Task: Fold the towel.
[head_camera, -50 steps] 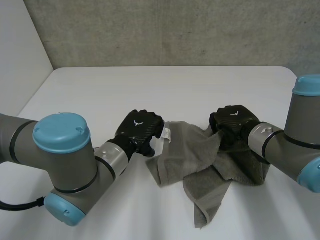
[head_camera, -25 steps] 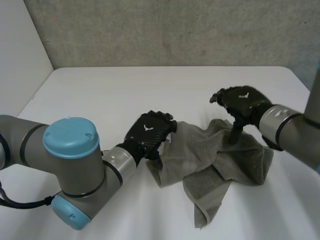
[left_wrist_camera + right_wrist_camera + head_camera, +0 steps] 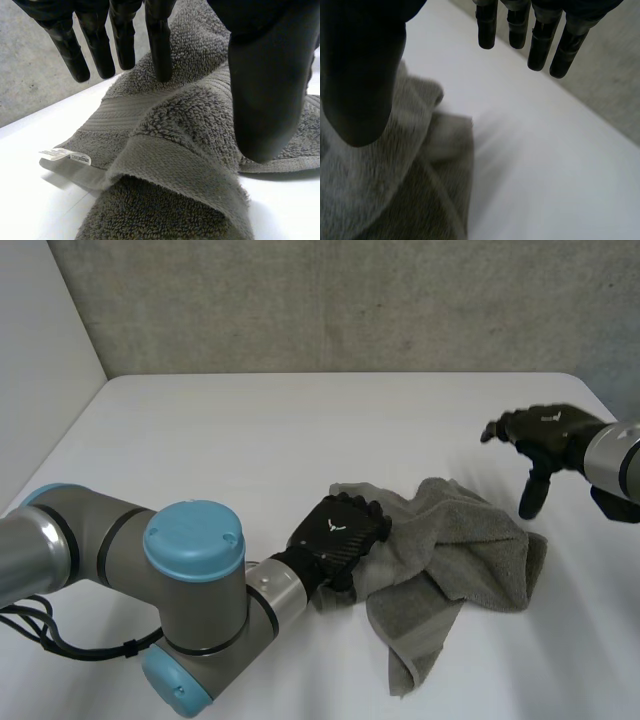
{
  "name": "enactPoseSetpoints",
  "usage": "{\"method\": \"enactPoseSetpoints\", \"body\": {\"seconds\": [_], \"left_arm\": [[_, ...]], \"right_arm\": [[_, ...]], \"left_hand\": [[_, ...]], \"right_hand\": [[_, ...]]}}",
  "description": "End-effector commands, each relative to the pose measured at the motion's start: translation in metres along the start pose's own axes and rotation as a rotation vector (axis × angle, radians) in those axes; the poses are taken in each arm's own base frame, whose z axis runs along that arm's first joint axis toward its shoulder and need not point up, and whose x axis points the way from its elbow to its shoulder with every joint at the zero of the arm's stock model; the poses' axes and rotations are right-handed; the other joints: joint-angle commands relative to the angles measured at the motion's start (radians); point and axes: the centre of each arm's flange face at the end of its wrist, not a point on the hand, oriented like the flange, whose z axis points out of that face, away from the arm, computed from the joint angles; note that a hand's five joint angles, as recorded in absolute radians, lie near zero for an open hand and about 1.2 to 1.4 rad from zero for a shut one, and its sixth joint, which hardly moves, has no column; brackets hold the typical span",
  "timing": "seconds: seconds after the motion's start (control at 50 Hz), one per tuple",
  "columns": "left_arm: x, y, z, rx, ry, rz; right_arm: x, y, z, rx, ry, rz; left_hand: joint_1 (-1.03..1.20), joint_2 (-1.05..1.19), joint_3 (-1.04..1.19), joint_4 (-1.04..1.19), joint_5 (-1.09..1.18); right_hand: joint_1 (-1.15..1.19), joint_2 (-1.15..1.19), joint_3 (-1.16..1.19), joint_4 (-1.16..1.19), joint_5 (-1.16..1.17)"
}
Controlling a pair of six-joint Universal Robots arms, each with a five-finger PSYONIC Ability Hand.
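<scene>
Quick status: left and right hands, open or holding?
Left hand: open, fingers straight over the towel.
Right hand: open, holding nothing.

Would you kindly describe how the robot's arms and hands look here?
The left arm is thick grey tubing with round light-blue caps; both wrists carry silver rings. The left hand and right hand are black, each bearing a small white emblem.

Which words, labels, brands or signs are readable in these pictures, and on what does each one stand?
White label on the towel edge: one printed line, too small to read.
Left hand and right hand: a white emblem on each back, no letters.
</scene>
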Motion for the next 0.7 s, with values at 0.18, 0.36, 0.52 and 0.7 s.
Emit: {"method": "enactPoseSetpoints", "body": {"seconds": [0.18,0.36,0.52,0.7], "left_arm": [[-0.002,0.005,0.004,-0.013,-0.005,-0.004],[-0.009,-0.005,0.006,-0.025,-0.022,0.012],[-0.082,-0.077,0.014,0.085,-0.248,0.125],[-0.145,-0.208,-0.035,0.43,-0.483,0.159]], "right_arm": [[-0.022,0.045,0.023,-0.22,-0.138,0.067],[-0.037,0.04,0.028,-0.189,-0.206,0.094],[-0.036,-0.05,0.03,0.251,-0.158,-0.059],[-0.008,-0.156,-0.028,0.867,0.023,-0.052]], "left_hand": [[0.479,0.48,0.479,0.486,0.474],[0.801,0.802,0.801,0.808,0.797],[1.01,1.011,1.01,1.017,1.005],[1.01,1.011,1.01,1.017,1.005]], "right_hand": [[0.015,0.003,0.008,0.003,0.011],[1.038,1.026,1.03,1.025,1.033],[1.163,1.151,1.155,1.15,1.158],[1.163,1.151,1.155,1.15,1.158]]}}
